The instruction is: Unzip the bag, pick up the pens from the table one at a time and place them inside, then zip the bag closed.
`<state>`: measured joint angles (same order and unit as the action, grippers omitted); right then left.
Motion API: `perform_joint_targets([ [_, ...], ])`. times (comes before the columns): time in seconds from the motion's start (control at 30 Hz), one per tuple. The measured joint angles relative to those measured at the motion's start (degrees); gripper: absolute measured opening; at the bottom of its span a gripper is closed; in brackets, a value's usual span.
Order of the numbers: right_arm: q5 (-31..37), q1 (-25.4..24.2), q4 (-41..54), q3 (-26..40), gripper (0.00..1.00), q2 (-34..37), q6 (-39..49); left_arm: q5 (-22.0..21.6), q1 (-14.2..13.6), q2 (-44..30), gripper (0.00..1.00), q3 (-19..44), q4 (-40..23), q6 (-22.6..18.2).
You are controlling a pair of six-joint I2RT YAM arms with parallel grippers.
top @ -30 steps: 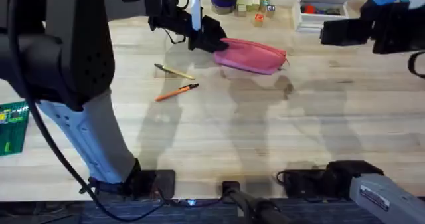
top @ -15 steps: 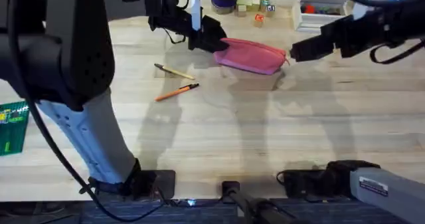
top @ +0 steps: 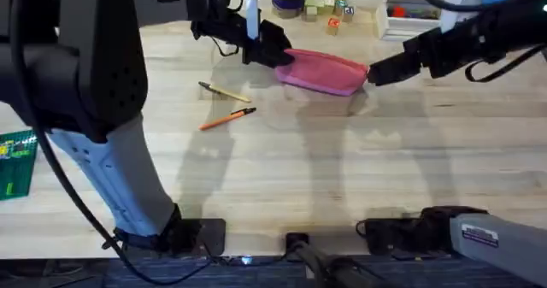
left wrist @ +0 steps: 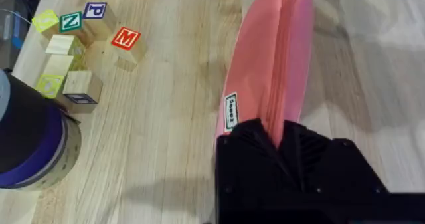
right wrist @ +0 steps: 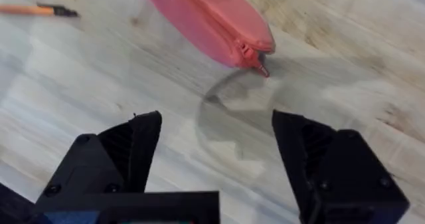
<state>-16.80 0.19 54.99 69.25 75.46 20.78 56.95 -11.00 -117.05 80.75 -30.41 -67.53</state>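
Overhead, the bag (top: 323, 72) lies zipped on the tabletop (top: 342, 168), both pens (top: 227, 105) near its left end. The left pincer (left wrist: 279, 141) is clamped on that end. The right pincer (right wrist: 216, 157), fingers spread wide and empty, hovers just off the opposite end, near the zipper pull (right wrist: 260, 68). The bag looks soft and light and would likely slide unless pinned; the small tab is the place to pinch.

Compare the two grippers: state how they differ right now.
The left gripper is shut on one end of the pink fabric pouch; the right gripper is open, holding nothing. The left touches the pouch; the right hangs just short of its zipper-pull end, above the wooden table. Both have black fingers.
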Motion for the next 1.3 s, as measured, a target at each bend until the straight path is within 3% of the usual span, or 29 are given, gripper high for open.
perform_joint_targets([
  [0.53,-0.24,-3.22,-5.50,-0.23,0.995,2.14,-18.85,0.00,0.00,0.00,0.042,0.00,0.00,0.00],
  [0.93,-0.85,-3.39,-20.90,-12.43,0.996,2.17,-36.63,0.00,0.00,0.00,0.042,0.00,0.00,0.00],
  [1.3,-0.87,-3.44,-21.97,-13.94,0.995,6.17,-48.32,0.00,0.00,0.00,0.042,0.00,0.00,-0.01],
])
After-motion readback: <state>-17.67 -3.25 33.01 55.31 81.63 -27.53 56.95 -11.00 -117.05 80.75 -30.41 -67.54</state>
